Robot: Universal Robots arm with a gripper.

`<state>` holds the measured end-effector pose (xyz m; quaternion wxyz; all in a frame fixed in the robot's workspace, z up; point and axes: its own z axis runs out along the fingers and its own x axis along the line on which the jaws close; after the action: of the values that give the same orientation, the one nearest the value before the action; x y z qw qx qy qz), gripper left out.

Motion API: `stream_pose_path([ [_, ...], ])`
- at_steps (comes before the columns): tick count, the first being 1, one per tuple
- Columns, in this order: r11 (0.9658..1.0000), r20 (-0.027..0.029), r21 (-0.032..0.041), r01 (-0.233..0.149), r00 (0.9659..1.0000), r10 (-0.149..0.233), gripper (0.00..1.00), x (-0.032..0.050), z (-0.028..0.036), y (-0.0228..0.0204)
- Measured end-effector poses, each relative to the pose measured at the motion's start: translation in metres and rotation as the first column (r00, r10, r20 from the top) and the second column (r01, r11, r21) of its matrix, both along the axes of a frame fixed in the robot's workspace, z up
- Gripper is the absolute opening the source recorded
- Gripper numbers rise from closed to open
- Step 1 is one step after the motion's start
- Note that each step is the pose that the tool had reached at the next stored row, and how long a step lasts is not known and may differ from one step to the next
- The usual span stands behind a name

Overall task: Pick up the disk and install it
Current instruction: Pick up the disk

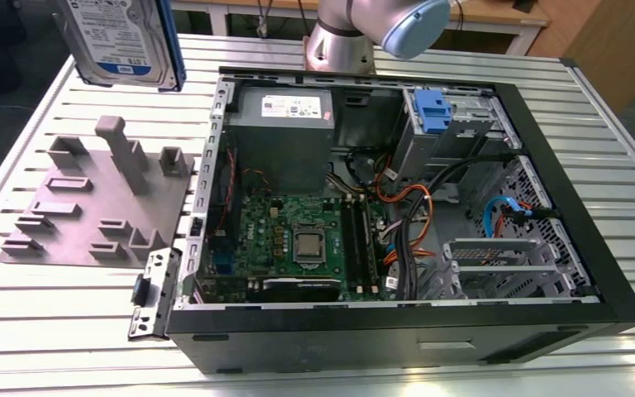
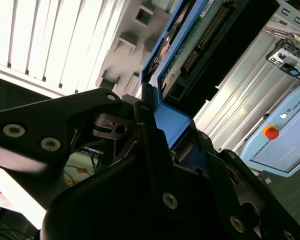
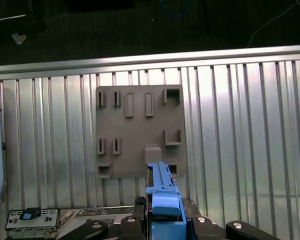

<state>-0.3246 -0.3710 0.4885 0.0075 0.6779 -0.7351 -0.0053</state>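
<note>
- The black two-fingered tool (image 2: pixel 172 125) was clenched on the flat silver-grey disk with a white-and-blue label (image 1: pixel 119 37), pinching its blue edge rail.
- The disk hung upright, long axis roughly vertical, high over the grey slotted holder plate (image 1: pixel 86 207) on the ribbed metal counter (image 1: pixel 53 331).
- The silver drive cage with a blue latch (image 1: pixel 433 112), inside the open black computer case (image 1: pixel 350 339), lay well apart from the disk, toward the exterior view's right.
</note>
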Motion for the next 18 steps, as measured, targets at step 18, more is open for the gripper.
stream_pose_path([
  [18,1.0,0.0001,0.0,0.0,1.0,0.0,0.36,0.0064,0.0,0.0],
])
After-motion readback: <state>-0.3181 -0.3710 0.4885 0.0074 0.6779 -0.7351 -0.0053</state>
